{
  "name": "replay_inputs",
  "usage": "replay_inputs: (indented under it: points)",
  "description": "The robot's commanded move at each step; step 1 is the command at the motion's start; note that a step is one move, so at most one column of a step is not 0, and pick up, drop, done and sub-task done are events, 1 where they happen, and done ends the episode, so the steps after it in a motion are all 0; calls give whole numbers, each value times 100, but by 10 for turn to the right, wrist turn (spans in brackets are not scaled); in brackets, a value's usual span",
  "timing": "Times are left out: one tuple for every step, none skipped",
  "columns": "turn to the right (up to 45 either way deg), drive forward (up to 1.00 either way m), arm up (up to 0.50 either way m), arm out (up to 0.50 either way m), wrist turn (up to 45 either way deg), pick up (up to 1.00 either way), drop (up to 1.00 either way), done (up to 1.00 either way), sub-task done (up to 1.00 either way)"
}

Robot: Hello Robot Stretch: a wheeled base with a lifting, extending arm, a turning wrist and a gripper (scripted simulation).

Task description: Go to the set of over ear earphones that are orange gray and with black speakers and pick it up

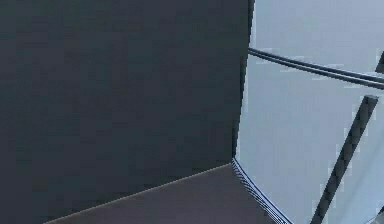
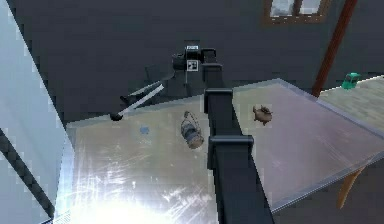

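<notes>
A small brown-orange blob (image 2: 263, 113) lies on the glossy grey table (image 2: 130, 170), just right of the arm's dark bar (image 2: 228, 140). A grey and tan blob (image 2: 190, 131) lies just left of the bar. I cannot tell which of them is the earphones. The gripper (image 2: 122, 107) reaches left from the two white squares (image 2: 190, 64), out over the table's far left edge. Only bare tabletop and dark wall lie behind its thin fingers (image 2: 145, 97), so it holds nothing. Both blobs lie to the right of the fingertips and nearer the camera.
A dark grey wall (image 1: 110, 90) stands close ahead, with a tall pale cabinet (image 1: 310, 120) at the forward view's right and a strip of brown floor (image 1: 170, 205) below. A tiny blue speck (image 2: 145, 130) lies on the table. A wooden post (image 2: 335, 45) and a green thing (image 2: 351, 82) stand at the arm side view's right.
</notes>
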Motion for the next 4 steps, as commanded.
replay_inputs:
  points:
    - [0,0,0,0,450,0,0,0,0]
    - [0,0,0,0,450,0,0,0,0]
    - [0,0,0,0,120,0,0,0,0]
    - [0,0,-30,0,0,0,0,0,0]
